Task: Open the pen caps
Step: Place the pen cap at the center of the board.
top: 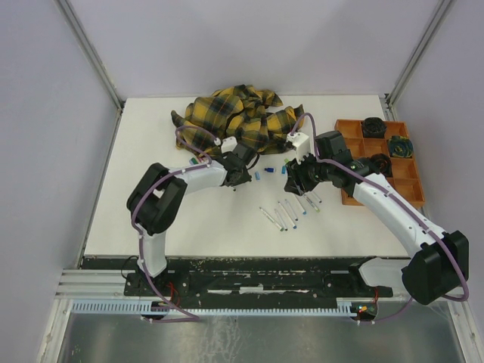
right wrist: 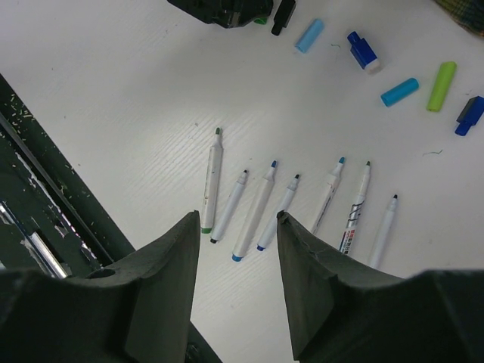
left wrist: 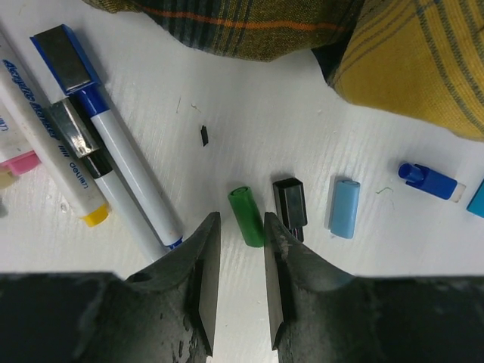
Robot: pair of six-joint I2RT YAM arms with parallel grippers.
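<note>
A: What is made out from the top camera?

B: Both arms are reached toward mid-table. The left gripper (top: 237, 172) is lowered just beside some loose caps (top: 261, 175), at 6 o'clock of the plaid cloth (top: 236, 115). The right gripper (top: 295, 181) is held over a row of uncapped pens (top: 291, 212). An orange tray (top: 378, 162) is set at 3 o'clock.

A: And from the left wrist?

B: The jaws are parted a little, with nothing pinched between them. A green cap (left wrist: 246, 215) is seen just beyond the fingertips at 12 o'clock. A black cap (left wrist: 290, 203) and a light-blue cap (left wrist: 344, 208) are laid beside it toward 3 o'clock. Markers with caps on (left wrist: 125, 162) are found at 10 o'clock — that part of the job is judged undone.

A: The right wrist?

B: The fingers (right wrist: 174, 265) are about half open and empty above the uncapped pens; seven are counted.

A: How should the step be done well?

B: The green cap should be cleared without being nudged. A capped marker is best gripped on the barrel by one gripper and on the cap by the other — then pulled straight along its axis, so that nothing is bent or flung.
</note>
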